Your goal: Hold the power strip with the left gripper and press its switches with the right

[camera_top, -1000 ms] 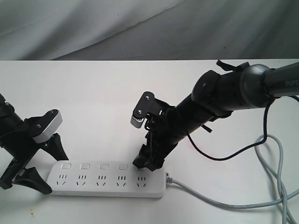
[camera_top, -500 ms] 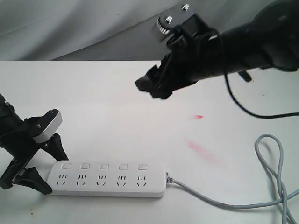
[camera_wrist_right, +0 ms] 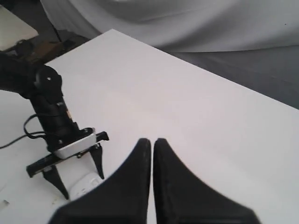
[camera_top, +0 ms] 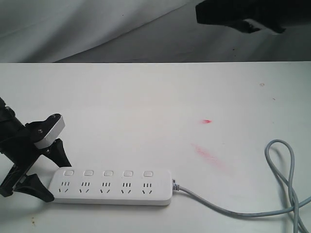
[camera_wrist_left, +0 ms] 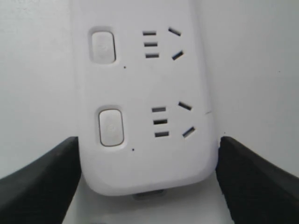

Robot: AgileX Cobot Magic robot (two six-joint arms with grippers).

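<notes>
Two pincers, left pincer (camera_top: 57, 180) clamping power strip (camera_top: 112, 192), right pincer (camera_wrist_right: 152, 143) closed

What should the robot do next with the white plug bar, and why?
Probably ease the left end effector open and lift it off the power strip. The right end effector, shut, has pulled up and away after reaching the switch nearest the cord, so pressing looks finished. I can't tell whether all were pressed.
</notes>
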